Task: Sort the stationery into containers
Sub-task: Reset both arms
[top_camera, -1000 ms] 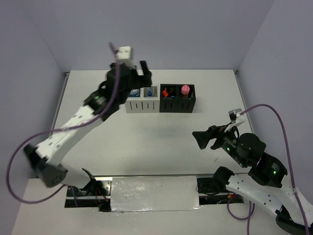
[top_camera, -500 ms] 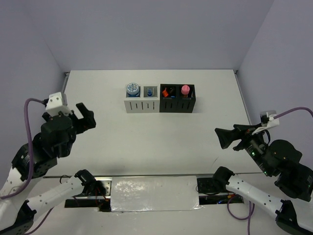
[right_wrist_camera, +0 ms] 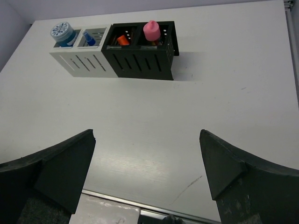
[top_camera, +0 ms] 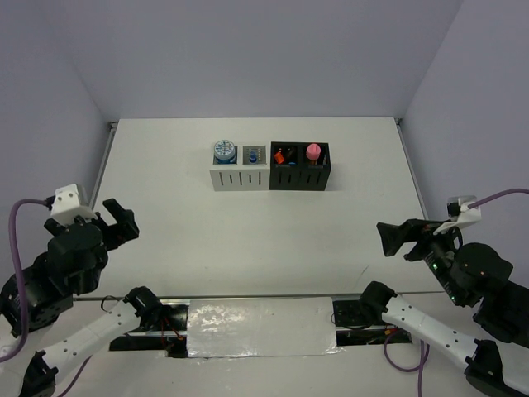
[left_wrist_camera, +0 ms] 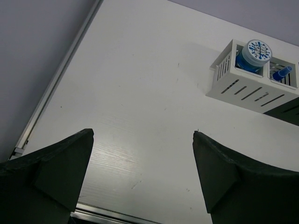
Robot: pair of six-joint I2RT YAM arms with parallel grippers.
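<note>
The white organiser [top_camera: 240, 177] and black organiser [top_camera: 300, 177] stand side by side at the table's far middle. A blue-white disc [top_camera: 223, 150] tops the white one's left compartment, and a blue-capped tube [top_camera: 253, 155] stands in its right. The black one holds an orange-capped highlighter [top_camera: 280, 155] and a pink capped cylinder [top_camera: 313, 152]. My left gripper [top_camera: 118, 217] hangs open and empty at the near left; its wrist view shows the white organiser [left_wrist_camera: 247, 91] far off. My right gripper [top_camera: 395, 240] is open and empty at the near right, facing both organisers [right_wrist_camera: 142, 65].
A metal rail [top_camera: 256, 299] runs along the table's near edge, with a taped white panel [top_camera: 260, 325] between the arm bases. Grey walls close in the left, back and right. Purple cables [top_camera: 496, 196] loop from both wrists.
My left arm has swung back from above the white organiser to the near left corner. My right arm has drawn back to the right. Both grippers stayed open.
</note>
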